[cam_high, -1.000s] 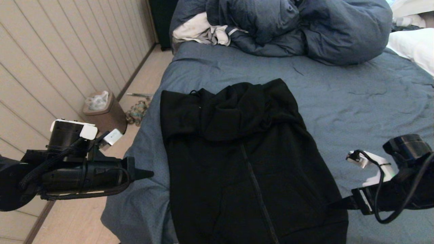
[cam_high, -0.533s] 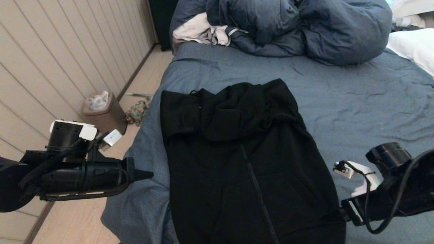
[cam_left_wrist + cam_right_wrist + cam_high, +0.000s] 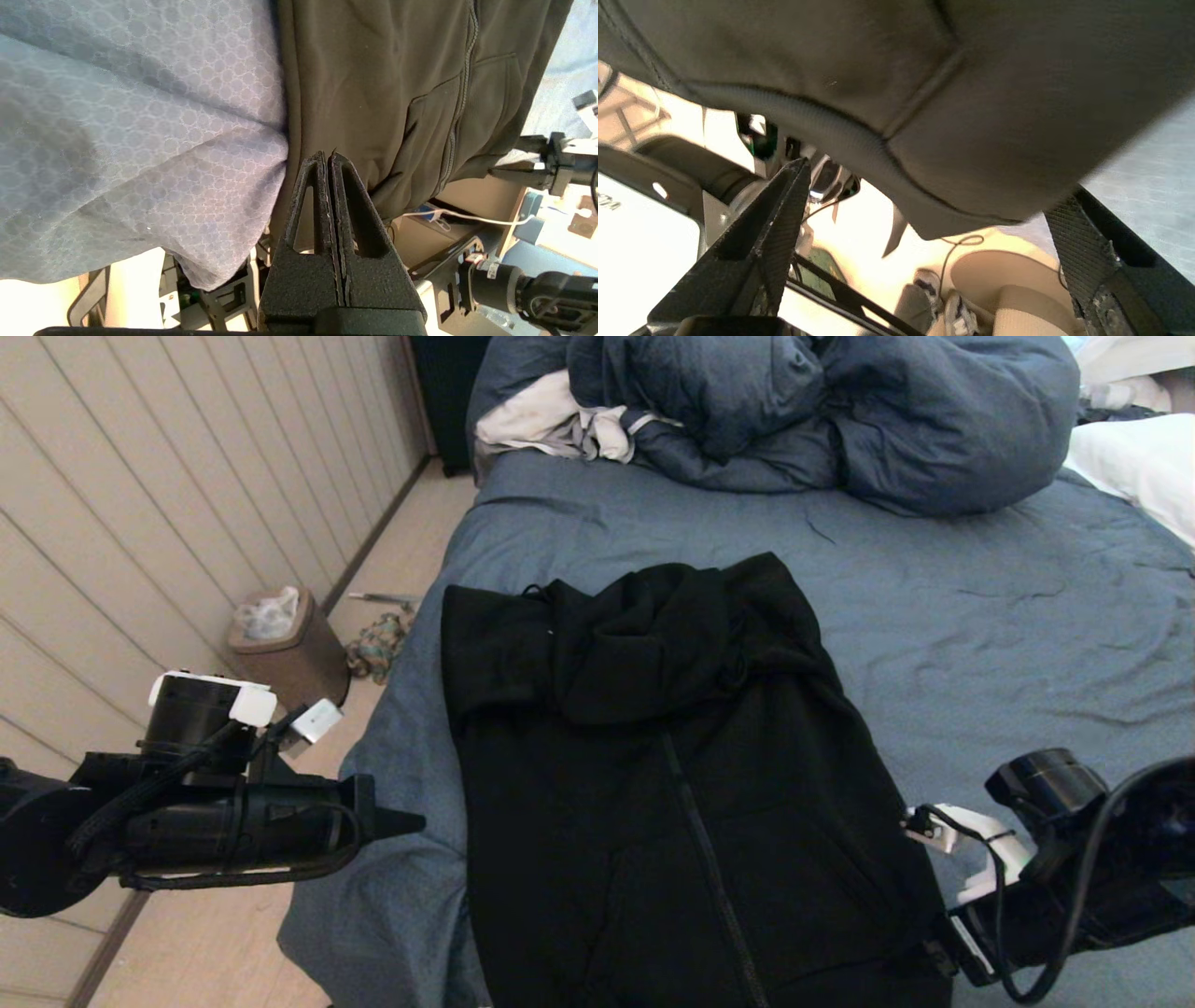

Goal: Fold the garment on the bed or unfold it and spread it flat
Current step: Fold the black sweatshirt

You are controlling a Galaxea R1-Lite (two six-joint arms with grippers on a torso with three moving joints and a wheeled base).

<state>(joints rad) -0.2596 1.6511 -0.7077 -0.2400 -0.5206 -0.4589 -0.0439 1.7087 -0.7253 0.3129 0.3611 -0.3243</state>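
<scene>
The right gripper [image 3: 924, 205] stands wide open at the near right hem corner of the garment [image 3: 672, 784], the corner lying between its fingers [image 3: 775, 233]. The garment lies zipper up on the bed [image 3: 980, 597]. The left gripper [image 3: 329, 158], pressed closed and empty, hovers just beside the garment's opposite edge.

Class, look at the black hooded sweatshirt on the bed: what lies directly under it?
The black hooded sweatshirt lies on the bed's blue-grey sheet, which shows on its left, right and far sides. Its hem overhangs the near edge of the bed. Whether anything else lies beneath cannot be seen; the fabric covers it.
</scene>
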